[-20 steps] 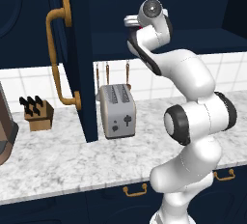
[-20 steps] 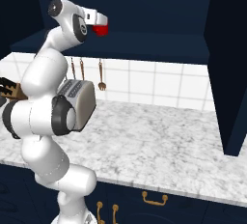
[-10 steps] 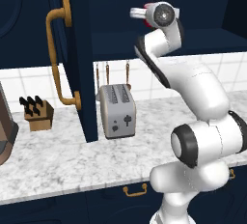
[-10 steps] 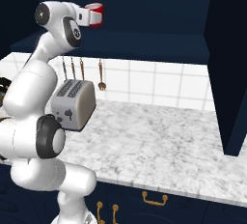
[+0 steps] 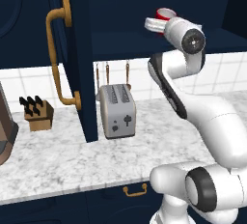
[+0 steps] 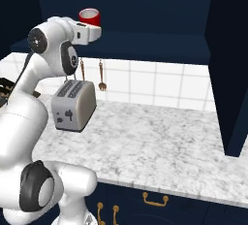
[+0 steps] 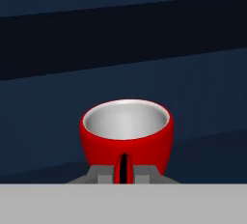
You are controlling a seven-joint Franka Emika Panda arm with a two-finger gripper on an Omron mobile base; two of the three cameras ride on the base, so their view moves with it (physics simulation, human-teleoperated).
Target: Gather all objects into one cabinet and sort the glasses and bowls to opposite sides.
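Note:
A small glossy red cup (image 7: 126, 136) with a pale inside sits in my gripper (image 7: 124, 172), whose jaws are shut on its handle side. From the left base view the red cup (image 5: 165, 14) and gripper (image 5: 160, 21) are up at the open front of the dark navy cabinet (image 5: 125, 44), just above its shelf. The right base view has the same cup (image 6: 90, 16) over the gripper (image 6: 92, 27) and the cabinet shelf (image 6: 155, 44) behind. The cabinet door (image 5: 79, 73) with its curved brass handle (image 5: 57, 59) stands open on the left. No bowl is in view.
On the marble counter (image 5: 62, 155) below stand a silver toaster (image 5: 117, 109) and a wooden knife block (image 5: 36, 112). Utensils (image 6: 101, 76) hang on the tiled wall. Another open navy door (image 6: 232, 69) rises on the right.
The arm has folded down and back and swung its elbow to the side. The red cup in the gripper has gone up and back out, away from the cabinet shelf.

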